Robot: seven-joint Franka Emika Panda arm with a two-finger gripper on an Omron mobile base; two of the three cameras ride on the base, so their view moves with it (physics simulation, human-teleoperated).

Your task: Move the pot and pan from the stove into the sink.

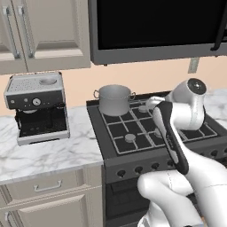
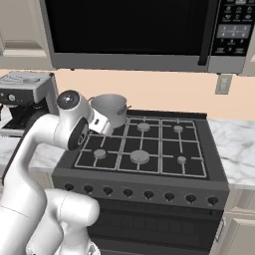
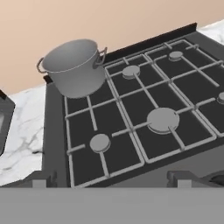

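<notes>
The tall grey pot (image 1: 114, 101) (image 2: 109, 110) (image 3: 74, 68) stands upright and lidless on the back left burner of the black stove (image 1: 119, 131) (image 2: 159, 144) (image 3: 170, 94). My gripper (image 3: 111, 181) hangs open above the stove's front left part, with nothing between its fingertips (image 3: 41, 180). It is well short of the pot, which lies ahead and to the left in the hand view. The other burners are bare. The pan and the sink are out of view.
A coffee machine (image 1: 37, 106) (image 2: 25, 94) stands on the marble counter (image 1: 48, 155) left of the stove. A microwave (image 1: 155, 26) (image 2: 134, 30) hangs low over the burners. More counter (image 2: 234, 144) lies to the right. Knobs (image 2: 149, 193) line the stove's front.
</notes>
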